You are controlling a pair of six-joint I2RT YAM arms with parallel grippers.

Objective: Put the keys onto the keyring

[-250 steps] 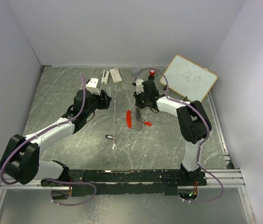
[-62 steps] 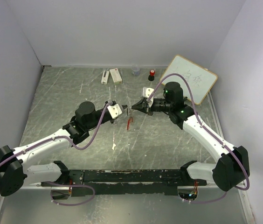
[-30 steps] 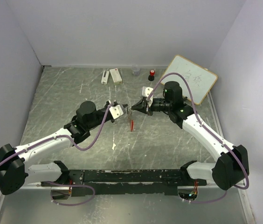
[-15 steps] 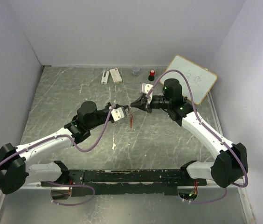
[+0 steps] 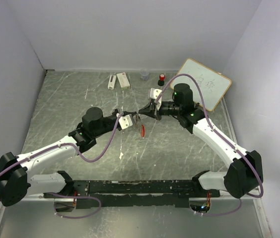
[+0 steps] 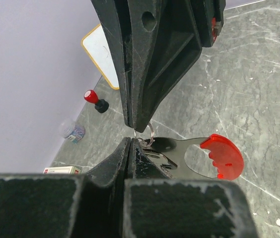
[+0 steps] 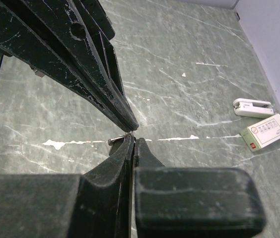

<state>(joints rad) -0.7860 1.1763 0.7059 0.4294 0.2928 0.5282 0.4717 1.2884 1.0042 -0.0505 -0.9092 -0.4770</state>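
Hanging red end down off the table (image 5: 70, 104), the keyring (image 5: 143, 130) sits just past centre toward 12 o'clock, right where both arms meet. L gripper (image 5: 135, 118) is pinched shut at its small ring. R gripper (image 5: 141, 113) is pinched together, tip at the small ring (image 6: 149, 135); can't tell if it grips it. Whiteboard (image 5: 202, 83) at 2 o'clock, red-capped cylinder (image 5: 162, 78) at 1, white scrap (image 5: 120, 155) at 7.

Tabletop (image 5: 60, 104) was grey-green, marble-look, with white veins and scuffs. Plain pale walls boxed it in: back wall (image 5: 130, 34), left wall (image 5: 6, 79), right wall (image 5: 274, 99). Silver rail (image 5: 237, 186) ran along the near edge. Whiteboard (image 5: 202, 83) leaned in the far right corner. Light was even and diffuse.
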